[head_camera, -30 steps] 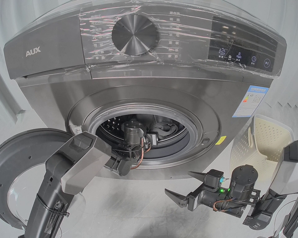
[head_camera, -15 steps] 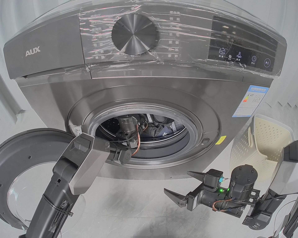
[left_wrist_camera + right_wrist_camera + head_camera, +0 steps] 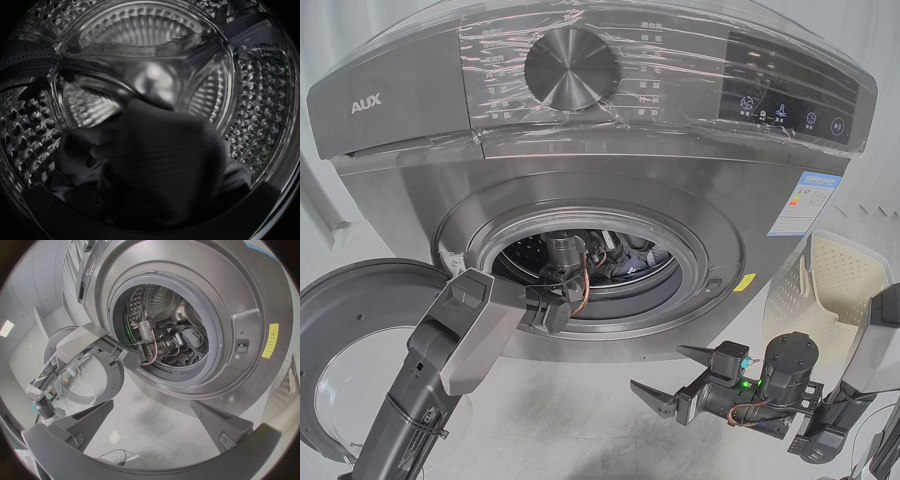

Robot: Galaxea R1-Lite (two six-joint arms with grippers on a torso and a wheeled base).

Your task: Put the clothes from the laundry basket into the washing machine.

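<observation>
While left hand [image 3: 182, 339] sits in drum [image 3: 265, 103] | clothes heap [image 3: 162, 162]: 1 | basket [image 3: 850, 281]: 1

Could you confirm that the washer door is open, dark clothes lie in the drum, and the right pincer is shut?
Not quite: the right pincer is open, spread wide and holding nothing, as the head view shows. The washer door is open and dark clothes do lie in the drum.

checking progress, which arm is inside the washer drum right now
The left arm: its wrist sits inside the drum beside the dark clothes; the right gripper hangs open outside, near the laundry basket.
</observation>
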